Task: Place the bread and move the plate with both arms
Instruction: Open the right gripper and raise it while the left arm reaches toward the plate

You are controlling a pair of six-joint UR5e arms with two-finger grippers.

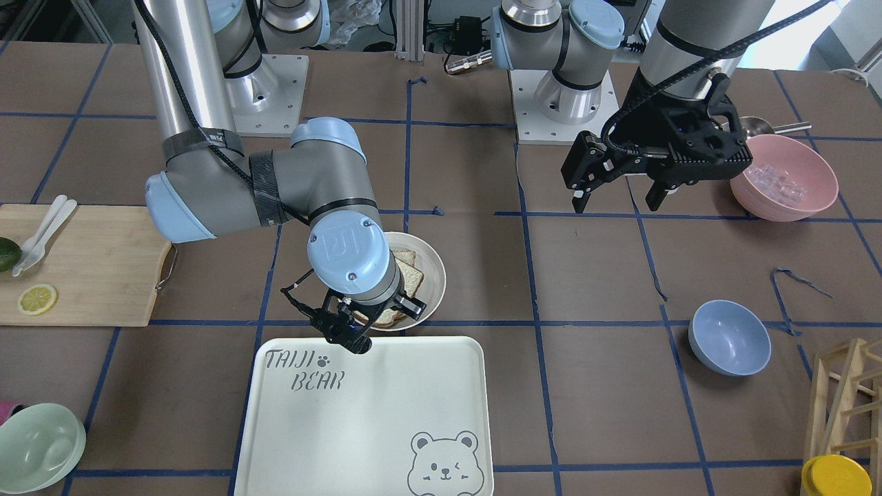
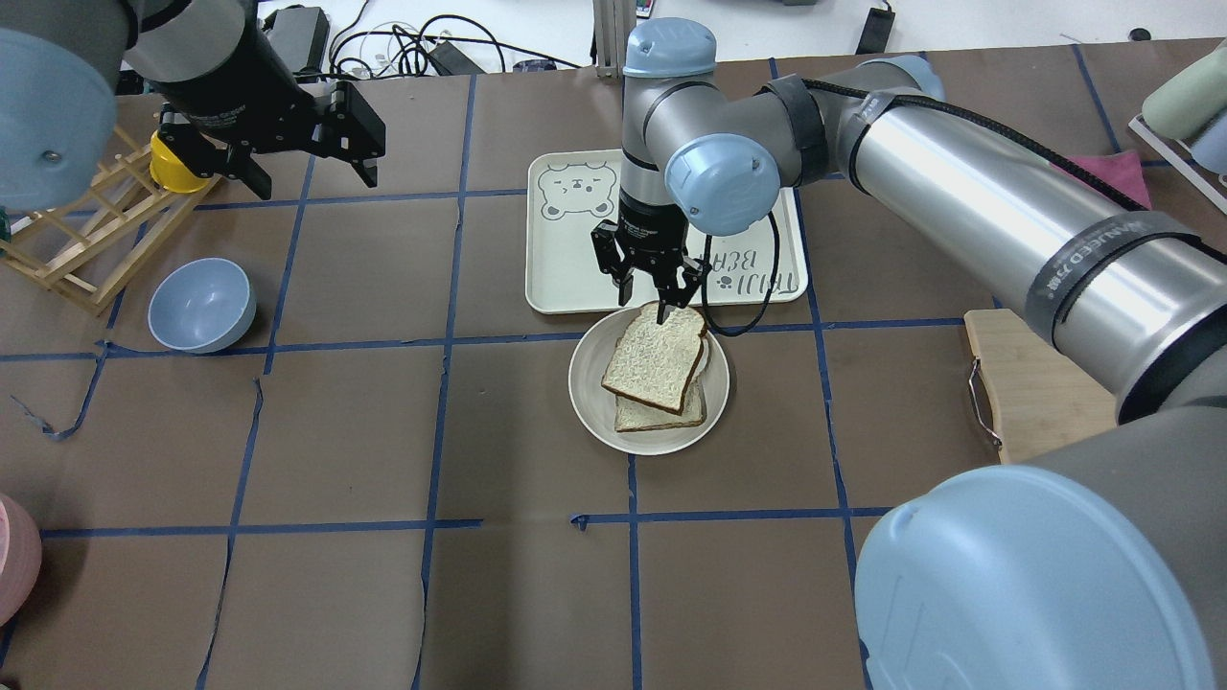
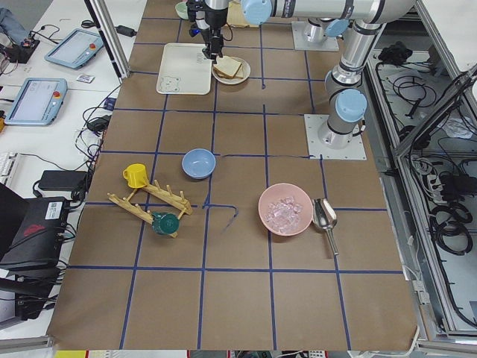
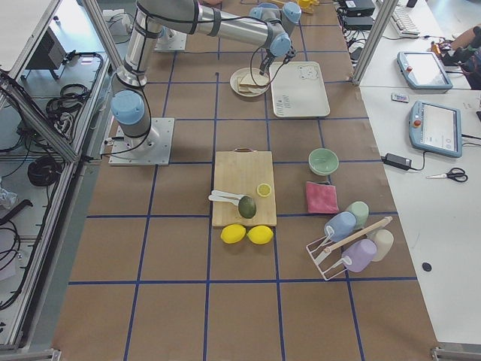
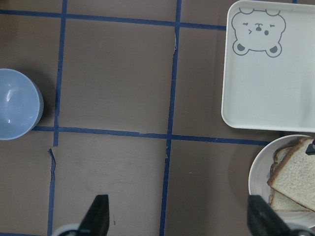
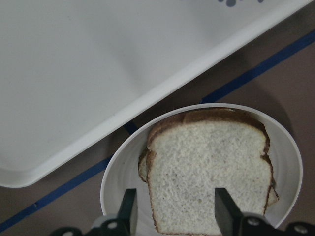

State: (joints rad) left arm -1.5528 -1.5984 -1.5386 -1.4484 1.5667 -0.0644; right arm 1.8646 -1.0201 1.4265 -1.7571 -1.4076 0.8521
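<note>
Beyond the plate from where I stand, on the brown counter (image 1: 586,310), sits a rectangular cream bear-printed tray (image 1: 386,413). Just in front of it, the round cream-white plate (image 1: 441,275) with a raised rim carries the pale, dark-crusted bread slice (image 2: 657,356), lying askew atop a squarer tan slice (image 2: 661,414). Over its domed edge hangs the right arm's black hand (image 6: 176,209), fingers spread, gripping nothing. That bread looks light, soft and easily crushed; a gentle pinch at the crust suits it. The plate seems stiff and slick, so I'd take opposite points on the rim. Well apart, the left hand (image 1: 618,198) hovers wide open and empty.
</note>
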